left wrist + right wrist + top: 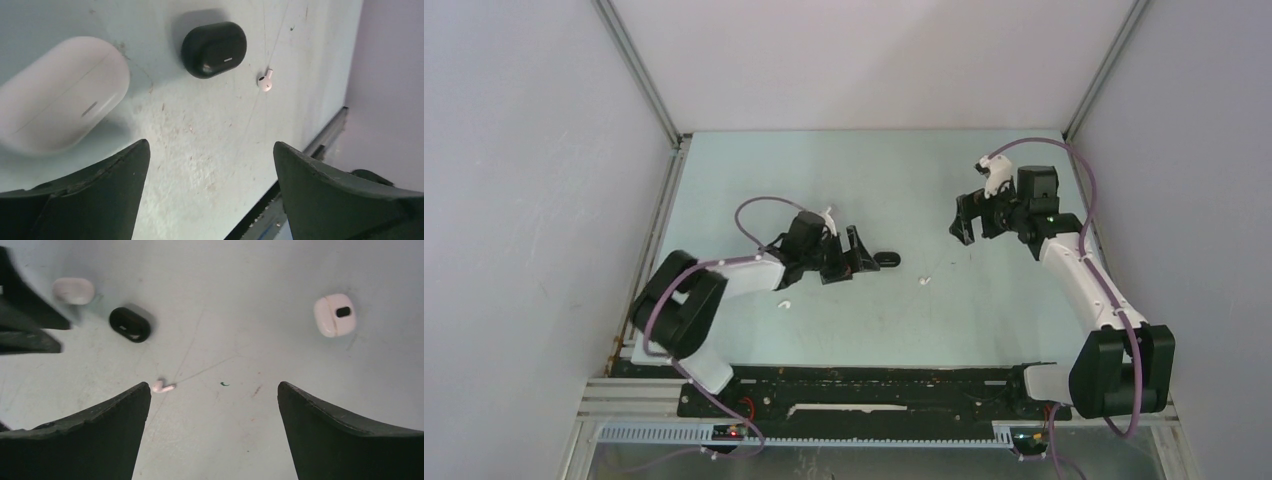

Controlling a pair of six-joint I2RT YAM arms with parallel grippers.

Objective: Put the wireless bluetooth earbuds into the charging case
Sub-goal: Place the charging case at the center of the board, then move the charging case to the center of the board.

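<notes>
A black pill-shaped case (214, 49) lies shut on the table, just ahead of my left gripper (210, 146), which is open and empty. A larger white case (60, 95) lies shut to its left. A white earbud (265, 81) lies right of the black case. In the top view the left gripper (854, 255) faces the black case (887, 259) and the earbud (924, 282). A second white earbud (784, 303) lies beside the left forearm. My right gripper (213, 385) is open and empty above the table, with the earbud (163, 386) near its left fingertip. No black earbuds show.
Another white case (335, 315) with a dark slot lies to the right in the right wrist view. The right gripper (969, 220) hovers at mid-right. Grey walls (544, 200) close in the table on the left, back and right. A black rail (874, 380) runs along the near edge.
</notes>
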